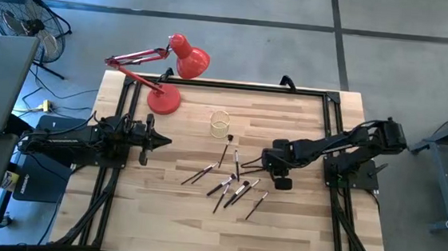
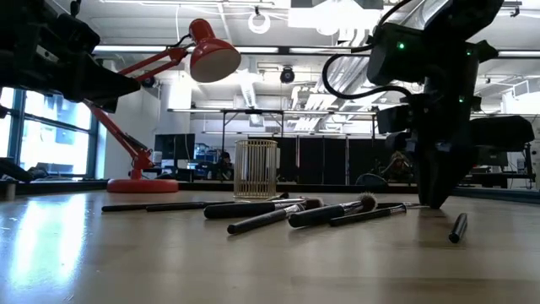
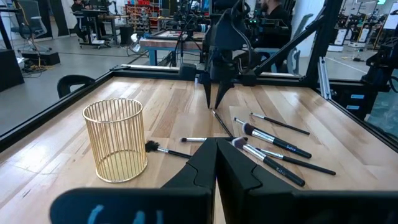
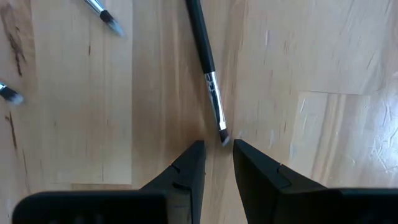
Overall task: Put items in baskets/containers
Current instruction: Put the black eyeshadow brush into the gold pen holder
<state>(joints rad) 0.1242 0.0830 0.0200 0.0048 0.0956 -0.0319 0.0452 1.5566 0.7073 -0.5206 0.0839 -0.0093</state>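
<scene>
Your left gripper (image 1: 161, 142) hangs above the desk (image 1: 161, 217) near its left edge, fingers pressed together and holding nothing, pointed toward the middle. Behind it, in the far left corner, stands the red lamp (image 1: 164, 99), its head (image 2: 211, 56) raised over the wood.

Nearer the middle, toward the far edge, you have the cup (image 1: 220, 124); in the left wrist and low views it shows as an upright round holder of thin gold wires (image 3: 115, 140), with nothing inside that you can make out. One brush (image 1: 225, 150) lies just in front of it, tip toward the cup.

The other brushes (image 1: 231, 188) lie scattered flat across the middle of the desk, some crossing one another.

To the right of them, your right gripper (image 4: 217, 152) points straight down, tips close to the wood. Its fingers are parted a little, and the tip of one dark-handled brush (image 4: 208, 71) lies right at the gap. They are not closed on it.
</scene>
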